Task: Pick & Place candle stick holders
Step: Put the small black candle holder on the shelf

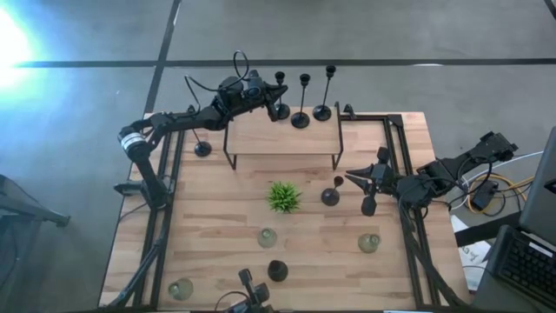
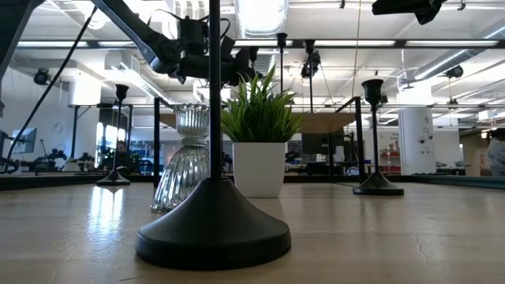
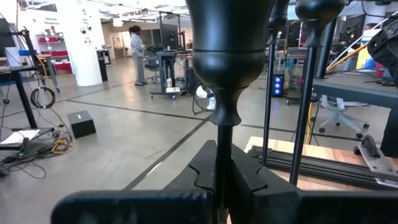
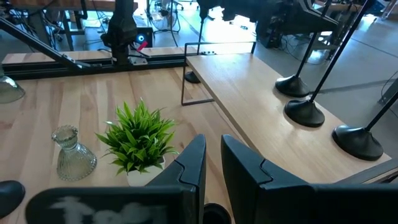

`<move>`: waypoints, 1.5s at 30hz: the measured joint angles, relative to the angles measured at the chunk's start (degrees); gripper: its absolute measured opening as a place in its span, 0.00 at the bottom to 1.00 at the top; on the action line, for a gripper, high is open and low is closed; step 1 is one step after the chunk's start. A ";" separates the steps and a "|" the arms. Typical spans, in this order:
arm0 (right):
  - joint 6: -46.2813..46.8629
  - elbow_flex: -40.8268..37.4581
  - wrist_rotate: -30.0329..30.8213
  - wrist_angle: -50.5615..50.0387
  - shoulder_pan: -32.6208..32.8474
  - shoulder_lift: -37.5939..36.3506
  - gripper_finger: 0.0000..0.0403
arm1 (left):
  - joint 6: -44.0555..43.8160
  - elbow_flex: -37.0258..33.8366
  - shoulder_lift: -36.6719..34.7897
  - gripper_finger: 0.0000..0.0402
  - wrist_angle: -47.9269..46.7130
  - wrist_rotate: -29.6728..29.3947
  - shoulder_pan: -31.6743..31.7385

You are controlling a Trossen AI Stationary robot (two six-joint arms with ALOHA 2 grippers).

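My left gripper (image 1: pixel 276 108) is over the far edge of a raised wooden shelf (image 1: pixel 282 135) and is shut on a slim black candle stick holder (image 1: pixel 280 85). Two more black ones (image 1: pixel 301 103) (image 1: pixel 325 94) stand on their round bases beside it. Other black ones stand on the table at the left (image 1: pixel 201 144), middle right (image 1: pixel 333 195) and near edge (image 1: pixel 277 270). Pale glass ones (image 1: pixel 267 236) (image 1: pixel 369 242) (image 1: pixel 181 289) stand on the table. My right gripper (image 1: pixel 354 180) hovers, slightly open and empty, up and to the right of the middle-right holder (image 2: pixel 372 142). My left gripper pinches the holder's thin stem (image 3: pixel 222 158) between its two fingers (image 3: pixel 202 174), a little below the cup top (image 3: pixel 229 43). The fingers come level from the table's left and lie across the stem. The holder stands upright. Its base shows beside the gripper.
A small green plant in a white pot (image 1: pixel 283 196) stands mid-table, in front of the shelf. Black frame rails (image 1: pixel 395 148) run along the table's edges. A person (image 3: pixel 135 53) stands far off in the room.
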 joint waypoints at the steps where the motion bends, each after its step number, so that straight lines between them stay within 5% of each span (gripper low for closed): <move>1: 0.00 0.00 0.01 0.01 -0.01 0.00 0.11 | 0.00 0.00 0.00 0.03 0.00 0.00 0.00; 36: 0.19 0.00 -0.04 -0.12 -0.01 0.00 0.11 | -0.94 3.39 2.51 0.03 -3.95 0.64 0.02; 45: 0.22 0.00 -0.04 -0.52 -0.01 0.00 0.11 | -1.18 3.17 1.89 0.11 -5.57 1.72 0.07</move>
